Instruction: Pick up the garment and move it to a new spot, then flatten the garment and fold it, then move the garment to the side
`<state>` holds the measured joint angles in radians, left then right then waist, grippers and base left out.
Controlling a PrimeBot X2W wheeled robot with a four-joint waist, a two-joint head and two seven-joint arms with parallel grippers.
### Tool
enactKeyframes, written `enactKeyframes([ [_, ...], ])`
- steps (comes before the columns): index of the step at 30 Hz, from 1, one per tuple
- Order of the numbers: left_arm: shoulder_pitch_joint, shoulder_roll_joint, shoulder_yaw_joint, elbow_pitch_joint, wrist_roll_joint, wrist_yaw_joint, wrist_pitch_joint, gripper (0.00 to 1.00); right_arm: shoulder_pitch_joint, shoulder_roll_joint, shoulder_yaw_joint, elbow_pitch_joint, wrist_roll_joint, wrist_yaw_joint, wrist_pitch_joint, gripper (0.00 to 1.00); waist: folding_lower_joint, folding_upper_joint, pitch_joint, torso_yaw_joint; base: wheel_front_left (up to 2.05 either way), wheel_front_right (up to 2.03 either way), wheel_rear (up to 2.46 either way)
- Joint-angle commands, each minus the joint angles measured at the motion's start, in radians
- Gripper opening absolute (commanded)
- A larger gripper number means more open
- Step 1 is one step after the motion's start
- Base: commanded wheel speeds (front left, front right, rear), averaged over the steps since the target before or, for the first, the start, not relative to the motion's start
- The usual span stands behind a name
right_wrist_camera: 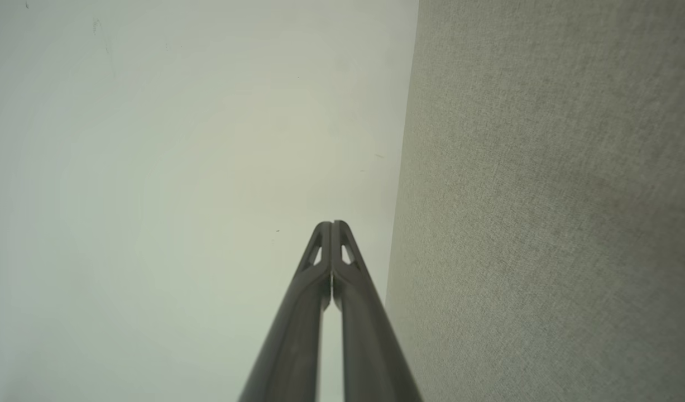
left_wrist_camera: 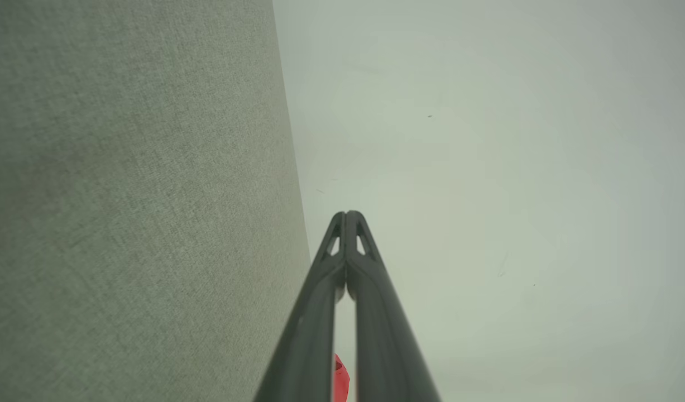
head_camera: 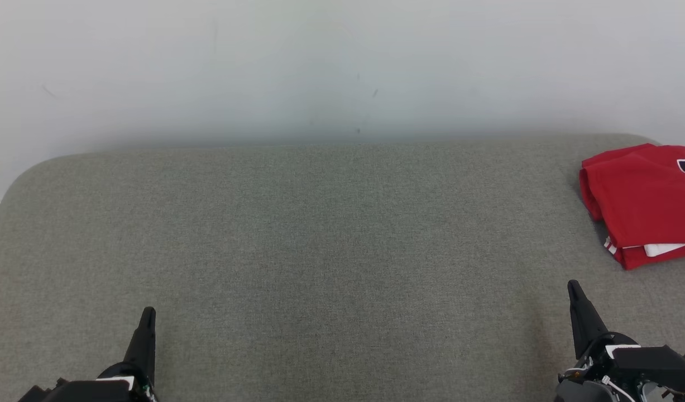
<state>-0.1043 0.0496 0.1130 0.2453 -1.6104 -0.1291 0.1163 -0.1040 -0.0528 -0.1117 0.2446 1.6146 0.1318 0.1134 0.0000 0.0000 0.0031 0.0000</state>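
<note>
The red garment (head_camera: 641, 198) is seen folded, laid just ahead of the right tool (head_camera: 574, 288) and out to its right, near the worktop (head_camera: 320, 251) edge, set aside, it would seem, as the last step asks. The right tool and the left tool (head_camera: 148, 314) are pressed shut and empty, the left held well apart from the cloth.

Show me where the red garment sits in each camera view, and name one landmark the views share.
Head view: red garment folded at the right edge, on the grey surface.
Left wrist view: red garment as a sliver at bottom centre, between the shut fingers of the left gripper.
Right wrist view: right gripper, shut, before the pale wall and grey surface.
Shared landmark: the grey surface's edge against the pale wall.
</note>
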Motion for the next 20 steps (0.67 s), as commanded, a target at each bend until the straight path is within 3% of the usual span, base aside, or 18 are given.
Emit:
enactKeyframes([
  [1,-0.01,0.001,0.003,0.001,-0.004,-0.003,0.0,0.0,-0.009,0.002,-0.002,0.001,0.0,-0.002,0.001,0.0,0.0,0.0,0.0,0.0,0.0,0.0,0.0],
  [20,-0.009,0.001,0.003,0.001,-0.005,-0.003,0.0,0.0,-0.009,0.002,-0.003,0.001,-0.001,-0.002,0.002,0.0,0.0,0.0,0.0,0.0,0.0,0.0,0.0],
])
